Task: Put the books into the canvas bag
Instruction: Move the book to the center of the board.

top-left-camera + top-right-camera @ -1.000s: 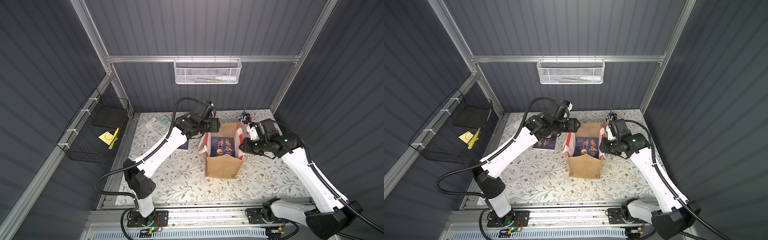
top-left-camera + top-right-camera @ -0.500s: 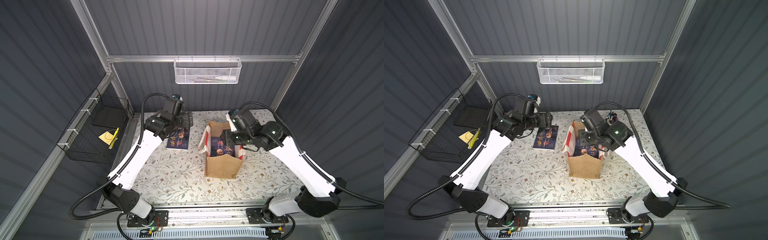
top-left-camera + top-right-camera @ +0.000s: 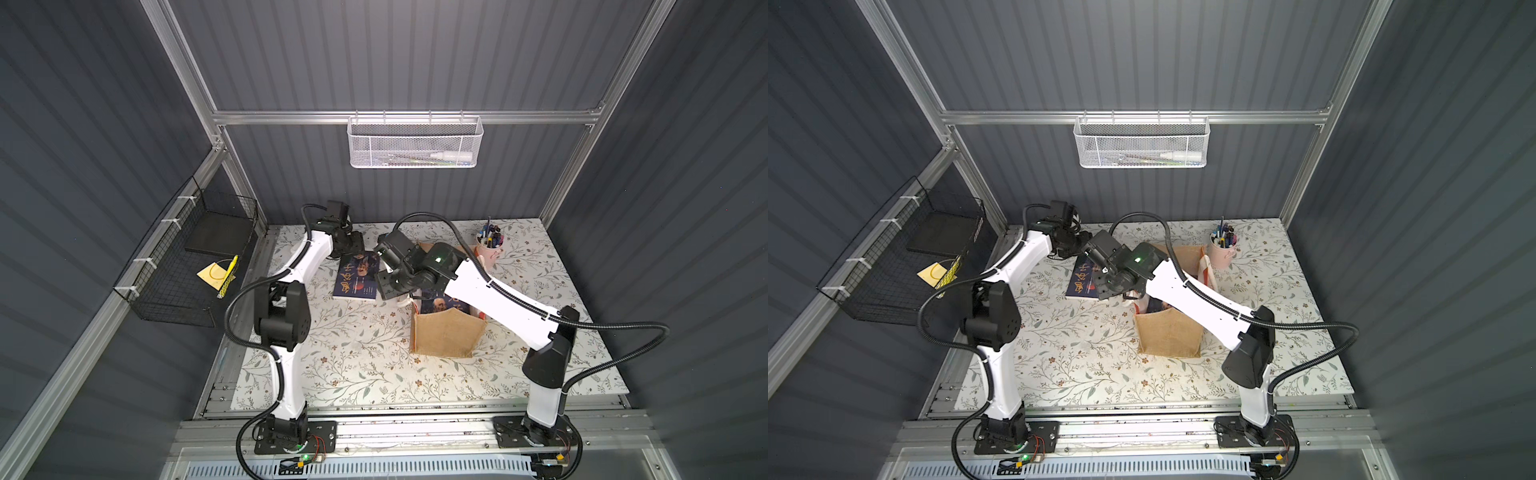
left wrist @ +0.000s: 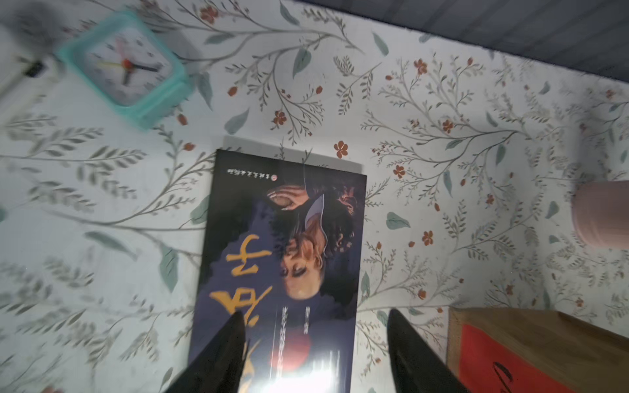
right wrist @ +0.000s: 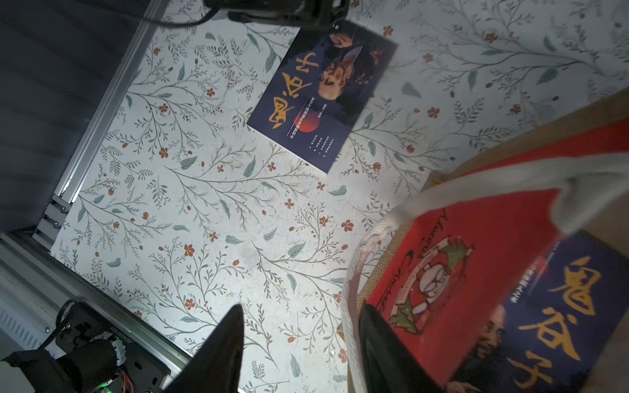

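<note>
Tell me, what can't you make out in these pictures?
Inside the canvas bag, in both top views: the right arm covers most of the opening; book count unknown.
The white mesh basket, in both top views: contents too small.
The clock, left wrist view: blurred, time unreadable.

Navy book (image 3: pixel 354 279), tan-and-red bag (image 3: pixel 446 338), white floral tabletop (image 3: pixel 353 353), teal clock (image 4: pixel 124 64)

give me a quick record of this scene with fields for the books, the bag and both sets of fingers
on table: dark navy book, flat, beside the canvas bag
in bag: another navy book, cover showing
left fingers: apart, over the dark navy book's end
right fingers: apart, by the bag's white handle
other: pink pen cup, teal clock
</note>
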Tool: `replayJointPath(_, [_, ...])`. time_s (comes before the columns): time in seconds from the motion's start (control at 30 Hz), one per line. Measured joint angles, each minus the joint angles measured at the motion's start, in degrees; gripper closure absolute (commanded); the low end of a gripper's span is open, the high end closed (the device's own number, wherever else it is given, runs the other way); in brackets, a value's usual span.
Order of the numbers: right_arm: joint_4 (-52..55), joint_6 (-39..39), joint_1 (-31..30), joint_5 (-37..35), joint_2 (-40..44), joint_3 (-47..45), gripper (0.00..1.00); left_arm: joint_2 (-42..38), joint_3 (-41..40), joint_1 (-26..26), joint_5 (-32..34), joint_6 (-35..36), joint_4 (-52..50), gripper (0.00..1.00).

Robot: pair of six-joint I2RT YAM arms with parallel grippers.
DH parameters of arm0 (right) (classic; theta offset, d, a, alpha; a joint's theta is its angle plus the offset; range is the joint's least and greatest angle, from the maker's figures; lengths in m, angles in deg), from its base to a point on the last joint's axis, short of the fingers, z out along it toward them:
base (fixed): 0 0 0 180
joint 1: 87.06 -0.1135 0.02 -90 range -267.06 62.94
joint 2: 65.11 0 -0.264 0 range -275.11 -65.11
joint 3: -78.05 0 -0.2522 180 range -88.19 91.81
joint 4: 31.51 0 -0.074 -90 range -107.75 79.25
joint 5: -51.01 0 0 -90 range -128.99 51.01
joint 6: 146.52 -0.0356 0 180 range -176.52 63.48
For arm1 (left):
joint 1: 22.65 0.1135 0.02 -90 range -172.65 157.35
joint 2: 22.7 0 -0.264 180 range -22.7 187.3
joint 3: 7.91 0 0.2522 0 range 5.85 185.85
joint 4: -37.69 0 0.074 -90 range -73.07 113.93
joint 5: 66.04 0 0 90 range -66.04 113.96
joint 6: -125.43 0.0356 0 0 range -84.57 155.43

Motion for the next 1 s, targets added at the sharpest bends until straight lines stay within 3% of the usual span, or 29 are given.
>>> replayJointPath(0.1, [-0.7,0.5,0.1,0.8,-1.5,-0.3,0.44,8.9,8.0,0.0,-0.7,1.0,0.0,0.43])
replayJointPath(0.23, [-2.4,1.2,0.8,2.2,-1.7,-2.4,0.44,22.3,24.6,0.0,-0.7,2.8,-1.4,0.46])
replayJointPath(0.33, [-4.0,1.3,1.6,3.2,-1.7,-4.2,0.44,27.8,29.9,0.1,-0.6,4.0,-1.4,0.49])
replayJointPath(0.63, [-6.6,1.3,3.8,5.4,-1.7,-7.3,0.44,28.2,27.7,0.3,-1.4,5.8,0.5,0.57])
replayJointPath(0.8, [-7.1,1.2,4.4,5.6,-1.3,-8.9,0.43,23.4,19.4,-0.7,-3.2,8.1,1.6,0.59])
replayJointPath(1.0, [-7.5,0.4,6.0,5.4,3.3,-13.6,0.43,15.1,5.8,-6.4,-4.8,11.1,1.7,0.62])
